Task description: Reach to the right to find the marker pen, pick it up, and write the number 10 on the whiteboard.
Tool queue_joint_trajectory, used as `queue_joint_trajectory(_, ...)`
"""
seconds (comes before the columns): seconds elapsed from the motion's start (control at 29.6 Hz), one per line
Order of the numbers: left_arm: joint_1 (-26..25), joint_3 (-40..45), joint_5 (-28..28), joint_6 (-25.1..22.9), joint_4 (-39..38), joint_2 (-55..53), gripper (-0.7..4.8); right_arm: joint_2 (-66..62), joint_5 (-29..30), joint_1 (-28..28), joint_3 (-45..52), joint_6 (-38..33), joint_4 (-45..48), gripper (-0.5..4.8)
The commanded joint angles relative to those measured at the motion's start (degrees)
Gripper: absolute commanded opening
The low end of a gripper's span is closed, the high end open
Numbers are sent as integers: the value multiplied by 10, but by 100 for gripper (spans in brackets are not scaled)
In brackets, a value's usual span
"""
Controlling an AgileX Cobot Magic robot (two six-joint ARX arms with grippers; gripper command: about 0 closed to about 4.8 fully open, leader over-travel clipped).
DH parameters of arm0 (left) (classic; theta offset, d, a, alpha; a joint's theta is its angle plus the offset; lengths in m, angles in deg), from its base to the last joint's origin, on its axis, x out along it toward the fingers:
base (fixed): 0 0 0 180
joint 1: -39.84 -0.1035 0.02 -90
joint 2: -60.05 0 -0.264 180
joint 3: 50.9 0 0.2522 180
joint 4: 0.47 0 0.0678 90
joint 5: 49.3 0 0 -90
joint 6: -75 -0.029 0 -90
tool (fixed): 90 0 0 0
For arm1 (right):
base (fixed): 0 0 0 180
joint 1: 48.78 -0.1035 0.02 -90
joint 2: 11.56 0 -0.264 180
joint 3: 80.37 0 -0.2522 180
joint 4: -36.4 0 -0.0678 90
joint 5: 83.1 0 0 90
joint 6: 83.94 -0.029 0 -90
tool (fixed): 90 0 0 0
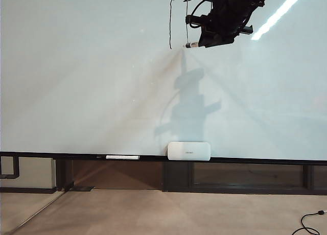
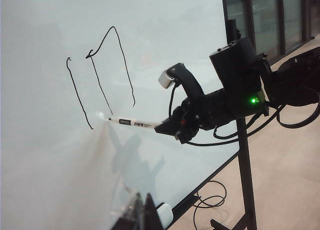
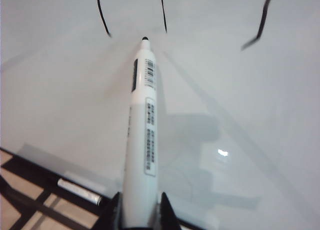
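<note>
Whiteboard (image 1: 92, 92), upper area: number 10 (image 2: 100, 75) partly drawn.
Right gripper (image 3: 139, 210) clamped on marker pen (image 3: 142, 135), tip just below the strokes; left gripper (image 2: 142, 215) closed, empty.

Whiteboard (image 1: 92, 92) showing pale bluish-white, glossy; black ledge (image 1: 245, 160) running along lower edge. Number 10 (image 2: 100, 75) strokes showing thin black. Marker pen (image 3: 141, 140) showing white barrel, black tip, barcode label. Right hand (image 2: 167, 128) showing black; green light (image 2: 254, 100) glowing on arm. White box (image 1: 189, 151) sitting on ledge.

White marker pen (image 3: 141, 140) tip near whiteboard (image 1: 76, 92), number 10 (image 2: 100, 80) unfinished.
</note>
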Motion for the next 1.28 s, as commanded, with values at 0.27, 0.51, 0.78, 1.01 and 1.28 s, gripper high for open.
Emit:
queue_joint_trajectory(0.27,0,-2,4,-11,4,2,-6,-6,-39,-2,-4,0,20,-3)
queue_joint_trajectory(0.51,0,-2,4,-11,2,3,-6,-6,-80,-2,-4,13,7,-3)
queue_joint_trajectory(0.78,0,-2,24,-11,-5,3,-6,9,-142,-2,-4,15,-7,-3)
queue_joint_trajectory(1.01,0,-2,24,-10,-2,3,-6,26,-158,1,-4,28,-29,-3)
queue_joint_trajectory(1.28,0,-4,24,-9,-3,8,-6,26,-171,3,-3,28,-55,-3)
